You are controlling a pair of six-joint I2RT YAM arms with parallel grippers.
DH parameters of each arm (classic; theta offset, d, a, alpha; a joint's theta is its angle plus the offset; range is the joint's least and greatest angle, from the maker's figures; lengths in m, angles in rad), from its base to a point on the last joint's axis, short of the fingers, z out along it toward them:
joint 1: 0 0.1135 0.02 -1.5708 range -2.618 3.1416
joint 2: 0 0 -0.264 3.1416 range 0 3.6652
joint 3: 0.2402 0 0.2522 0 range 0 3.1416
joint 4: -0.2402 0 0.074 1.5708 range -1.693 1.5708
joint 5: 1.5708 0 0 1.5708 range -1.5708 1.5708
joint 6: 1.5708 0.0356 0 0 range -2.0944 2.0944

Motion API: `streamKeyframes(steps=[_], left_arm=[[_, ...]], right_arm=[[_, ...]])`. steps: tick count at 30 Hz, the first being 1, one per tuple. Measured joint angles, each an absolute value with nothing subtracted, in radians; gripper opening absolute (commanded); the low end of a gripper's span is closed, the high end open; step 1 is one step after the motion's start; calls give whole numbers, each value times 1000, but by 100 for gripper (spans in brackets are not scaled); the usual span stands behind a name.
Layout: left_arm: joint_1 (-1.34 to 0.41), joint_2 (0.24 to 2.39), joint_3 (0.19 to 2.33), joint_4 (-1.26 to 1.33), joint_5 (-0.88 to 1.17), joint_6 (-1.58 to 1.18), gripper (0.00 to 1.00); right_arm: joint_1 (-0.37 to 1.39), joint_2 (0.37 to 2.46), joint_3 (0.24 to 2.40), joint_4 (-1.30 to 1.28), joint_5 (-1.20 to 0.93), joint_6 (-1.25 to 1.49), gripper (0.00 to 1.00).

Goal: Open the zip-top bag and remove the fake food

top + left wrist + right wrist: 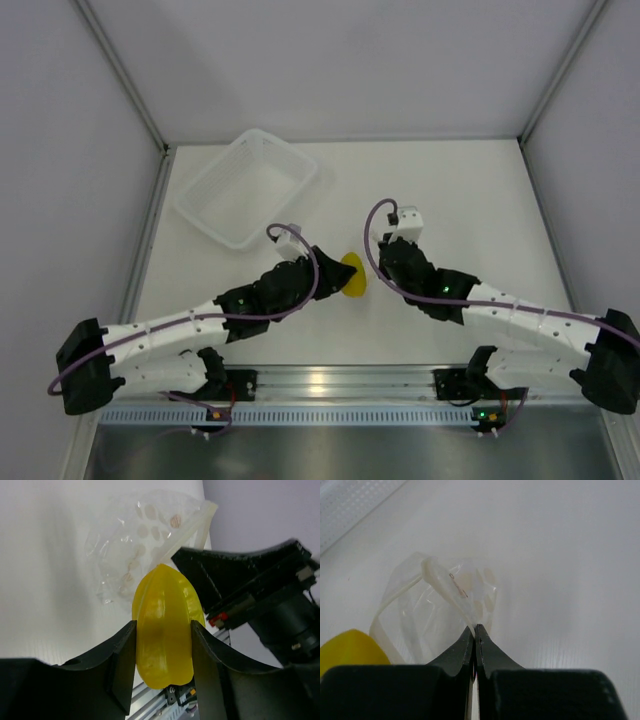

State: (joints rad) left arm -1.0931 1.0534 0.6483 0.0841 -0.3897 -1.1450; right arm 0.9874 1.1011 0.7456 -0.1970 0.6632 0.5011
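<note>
My left gripper (164, 655) is shut on the fake food (165, 625), a bright yellow ridged plastic lump, and holds it clear of the bag; the top view shows the fake food (353, 274) at the left gripper (335, 272) near the table's middle. My right gripper (475, 628) is shut on the edge of the zip-top bag (437, 605), a small clear crinkly pouch with its mouth spread open. The bag (142, 540) lies just beyond the food in the left wrist view. In the top view the right gripper (385, 262) hides the bag.
A translucent white basket tray (247, 186) stands at the back left of the white table. Grey enclosure walls surround the table. The arm bases and a metal rail (330, 385) run along the near edge.
</note>
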Motion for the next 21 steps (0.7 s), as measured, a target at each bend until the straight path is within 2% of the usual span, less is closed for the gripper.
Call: streamKeyframes(steps=[4,7,15,21], left_arm=[[-1068,1054,657,57,-279,-1077,0],[-1058,1054,696,-16,-278,-1019,0],[-1014,1111,907,-266,-512,-856,0],[-830,1242,1040,-376,-566,-729,0]], right_arm=[[916,1103,767,-212,626,485,0],[873,1104,775,-227,608,476,0],[835,1109,775,-293,553,448,0],[823,1160,824,-367,533,413,0]])
